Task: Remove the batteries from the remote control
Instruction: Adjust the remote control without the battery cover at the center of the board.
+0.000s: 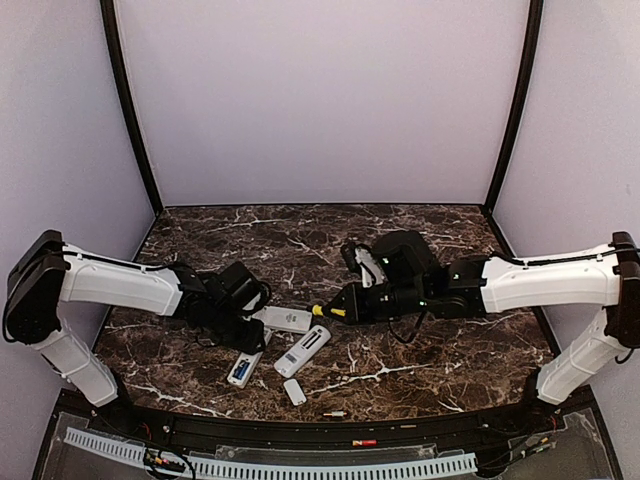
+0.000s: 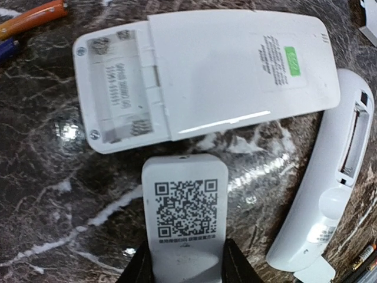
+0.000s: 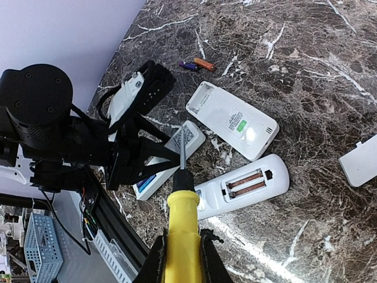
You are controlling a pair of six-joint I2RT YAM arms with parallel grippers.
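Firmly, the left gripper [image 2: 187, 254] clamps the QR-labelled remote [image 2: 185, 206] (keep it square against twisting); the right gripper [image 3: 182, 254] clenches the screwdriver [image 3: 181, 215]; loose batteries [image 2: 32, 15] lie ahead-left of the left gripper.

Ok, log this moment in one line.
left gripper: shut on QR remote | right gripper: shut on screwdriver | batteries: two loose on table | big remote: bay empty
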